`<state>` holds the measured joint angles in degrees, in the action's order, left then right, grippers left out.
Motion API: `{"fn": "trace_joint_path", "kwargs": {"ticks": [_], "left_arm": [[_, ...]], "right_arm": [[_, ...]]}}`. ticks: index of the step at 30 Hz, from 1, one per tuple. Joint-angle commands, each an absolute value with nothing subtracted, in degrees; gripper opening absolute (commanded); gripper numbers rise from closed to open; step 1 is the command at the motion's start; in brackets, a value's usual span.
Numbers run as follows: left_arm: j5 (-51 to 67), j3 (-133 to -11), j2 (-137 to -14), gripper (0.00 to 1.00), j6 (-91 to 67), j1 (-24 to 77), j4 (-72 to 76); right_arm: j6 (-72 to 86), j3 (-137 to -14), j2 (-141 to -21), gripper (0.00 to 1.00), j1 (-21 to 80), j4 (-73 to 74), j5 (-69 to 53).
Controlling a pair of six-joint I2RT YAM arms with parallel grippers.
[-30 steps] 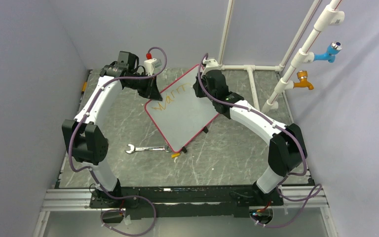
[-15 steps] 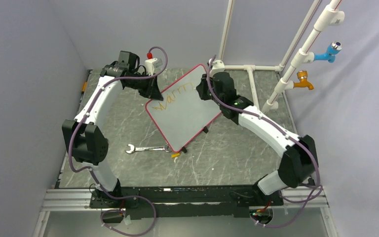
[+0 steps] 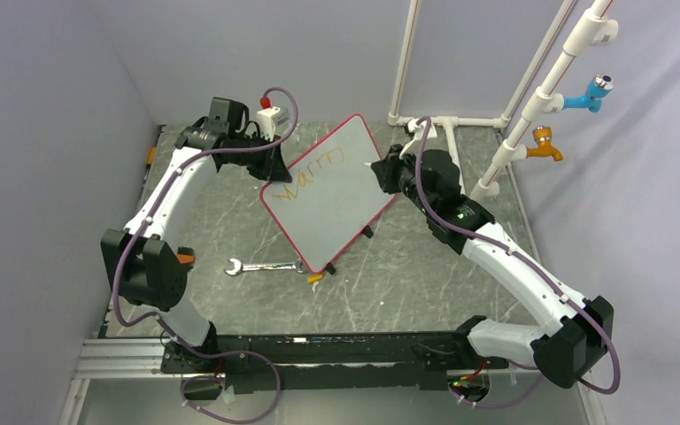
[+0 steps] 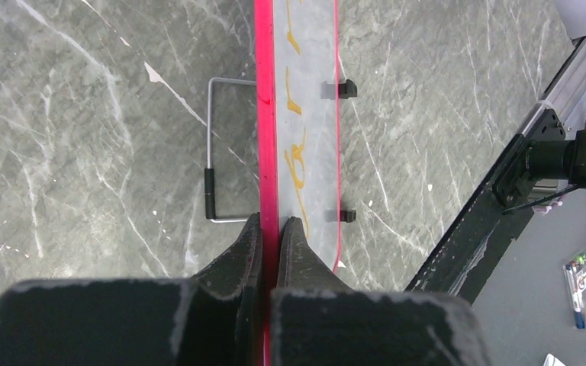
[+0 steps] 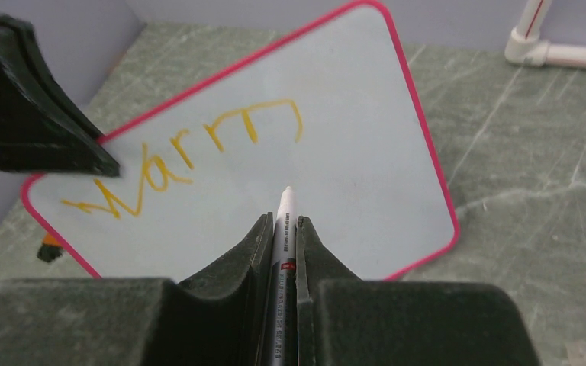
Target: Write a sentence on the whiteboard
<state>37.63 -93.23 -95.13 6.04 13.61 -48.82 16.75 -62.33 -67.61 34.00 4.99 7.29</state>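
The whiteboard (image 3: 328, 204), white with a red-pink rim, stands tilted up off the table with yellow writing (image 5: 183, 152) along its top. My left gripper (image 3: 270, 168) is shut on the rim at the board's upper left corner; in the left wrist view the fingers (image 4: 271, 223) pinch the red edge (image 4: 265, 114). My right gripper (image 3: 388, 173) hangs just off the board's right edge, shut on a white marker (image 5: 284, 210). The marker's tip points at the blank board (image 5: 328, 198) below the writing, apart from it.
A wrench (image 3: 266, 266) and a small orange piece (image 3: 315, 279) lie on the marbled table in front of the board. A wire stand (image 4: 210, 145) sits behind the board. White pipes with a blue tap (image 3: 591, 93) and an orange tap (image 3: 544, 143) stand at the back right.
My right arm has drawn back to the right, carrying the marker off the board's upper part to beside its right edge. The left gripper keeps its hold on the board.
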Motion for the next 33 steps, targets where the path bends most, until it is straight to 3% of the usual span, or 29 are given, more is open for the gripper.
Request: {"fn": "trace_joint_path", "kwargs": {"ticks": [1, 23, 33], "left_arm": [[27.02, -89.27, -93.01, 0.00, 10.18, 14.43, -44.44], [24.35, -82.40, -88.71, 0.00, 7.30, 17.47, -39.03], [20.34, -82.03, -89.07, 0.00, 6.29, 17.58, -39.23]], "right_arm": [[17.14, -59.36, -64.44, 0.00, 34.20, 5.73, 6.12], [16.83, -51.32, -59.28, 0.00, 36.90, 3.23, 0.27], [13.09, -48.06, -61.68, 0.00, 45.89, -5.72, -3.26]]}}
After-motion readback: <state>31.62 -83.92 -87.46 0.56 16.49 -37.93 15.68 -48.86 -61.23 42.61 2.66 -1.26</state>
